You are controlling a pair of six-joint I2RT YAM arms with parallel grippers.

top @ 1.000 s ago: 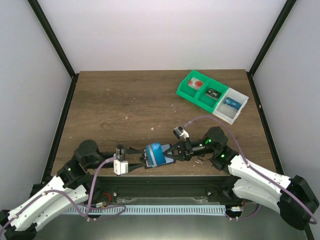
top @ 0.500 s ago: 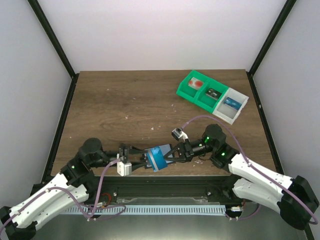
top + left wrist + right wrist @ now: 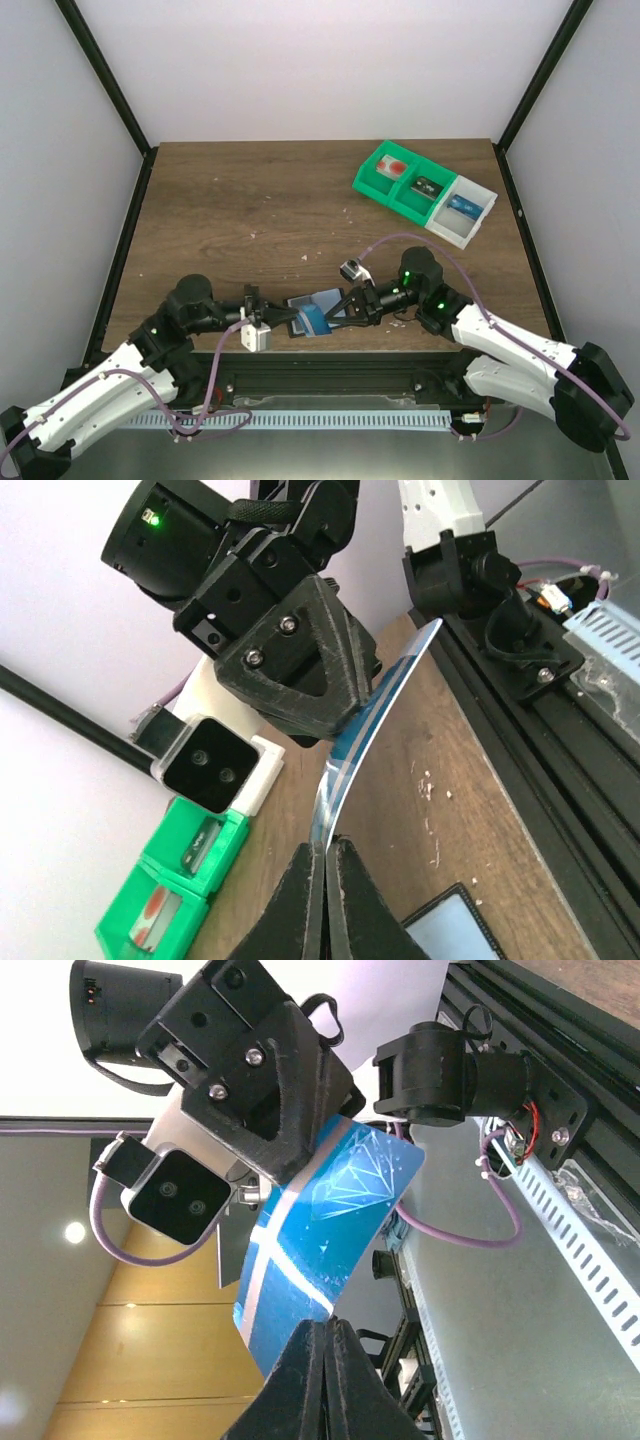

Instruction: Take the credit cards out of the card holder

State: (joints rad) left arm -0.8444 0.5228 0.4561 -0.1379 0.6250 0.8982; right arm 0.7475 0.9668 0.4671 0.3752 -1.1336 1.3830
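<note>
My two grippers are both pinched shut on one thin, glossy blue plastic credit card [image 3: 335,1215]. My left gripper [image 3: 327,852] has one end and my right gripper [image 3: 325,1328] the other, so the card's length runs arm to arm, slightly bowed. It hangs just above the flat black card holder [image 3: 455,920] with a blue-grey face, which lies on the table between my two grippers. My left wrist view shows the holder and the card edge-on. My right wrist view shows the card's printed face but no holder.
</note>
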